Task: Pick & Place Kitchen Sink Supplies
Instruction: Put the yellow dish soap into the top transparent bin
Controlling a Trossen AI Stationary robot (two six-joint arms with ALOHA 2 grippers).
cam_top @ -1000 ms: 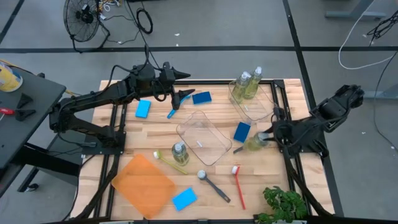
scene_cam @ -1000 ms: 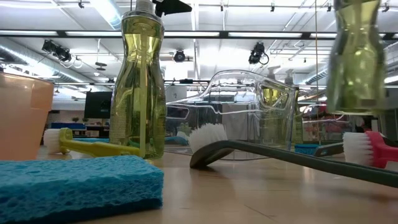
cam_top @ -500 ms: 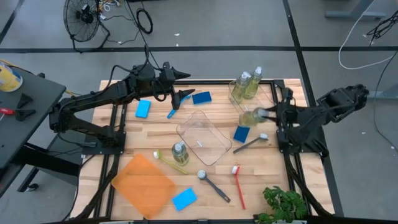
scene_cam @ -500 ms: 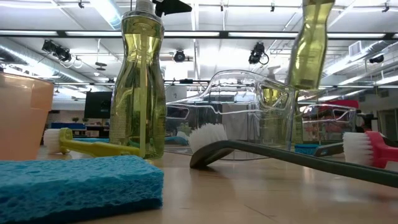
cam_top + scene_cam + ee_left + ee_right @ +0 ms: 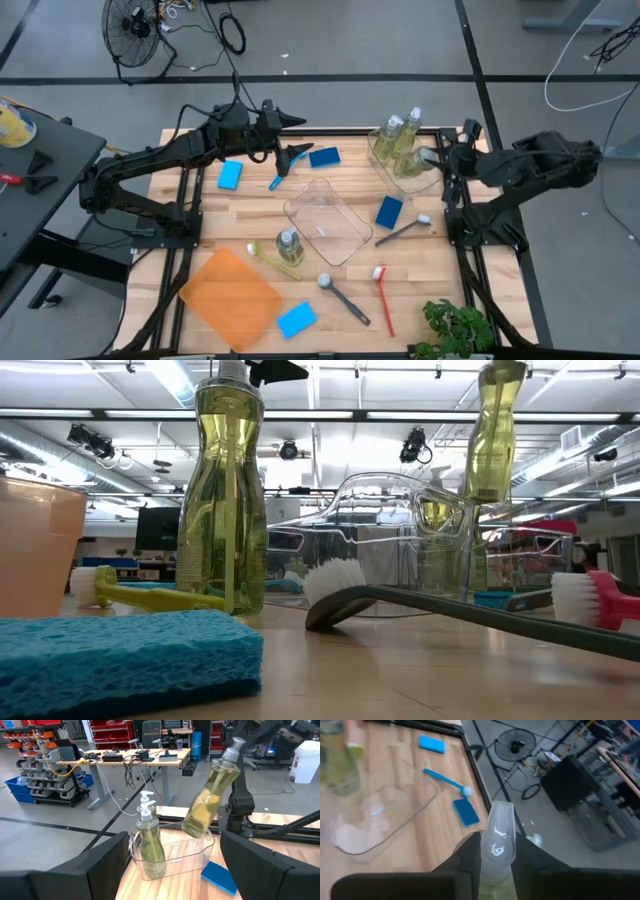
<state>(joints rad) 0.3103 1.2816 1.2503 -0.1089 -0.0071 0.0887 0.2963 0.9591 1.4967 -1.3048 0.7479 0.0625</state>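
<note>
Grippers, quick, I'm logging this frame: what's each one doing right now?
Left gripper: open, empty, above the table's far edge.
Right gripper: shut on a soap bottle, held tilted over the clear tub.

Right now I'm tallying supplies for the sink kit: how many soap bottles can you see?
4. Two soap bottles stand in the far right tub, one hangs over it in the right pincer, and one stands beside the middle tub. None seems hidden.
</note>
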